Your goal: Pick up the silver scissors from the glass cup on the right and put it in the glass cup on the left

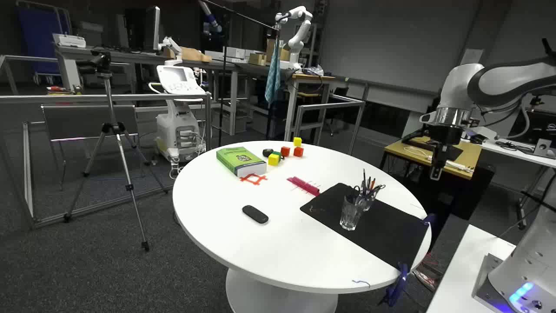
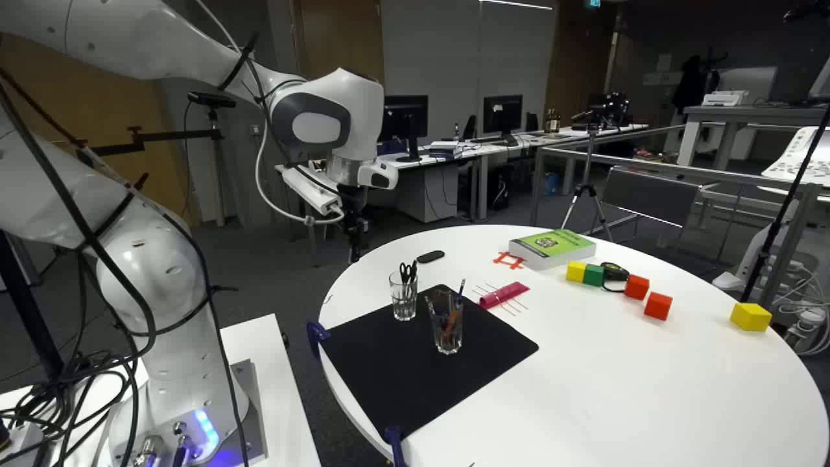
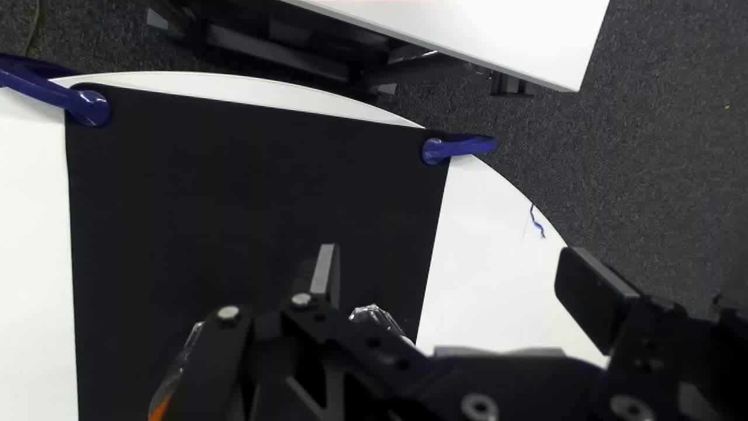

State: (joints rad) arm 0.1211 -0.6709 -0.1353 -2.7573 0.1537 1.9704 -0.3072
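Observation:
Two glass cups stand upright on a black mat (image 1: 395,237). One cup (image 2: 403,305) holds scissors (image 2: 408,271) with dark handles sticking up; this cup (image 1: 349,217) and scissors also show in the other exterior view. The second cup (image 2: 447,337) holds several pens (image 1: 370,182). A dark looped end (image 1: 380,187) leans out beside the pens; I cannot tell whether it is scissors. No clearly silver scissors show. My gripper (image 3: 459,280) is open and empty, high above the mat's robot-side edge, apart from both cups. In the wrist view the cups are mostly hidden behind it.
Blue clamps (image 3: 90,108) hold the mat to the round white table (image 1: 243,243). A green book (image 1: 241,161), coloured blocks (image 2: 658,305), a pink object (image 2: 504,295), red tape and a dark oblong case (image 1: 255,214) lie beyond the mat.

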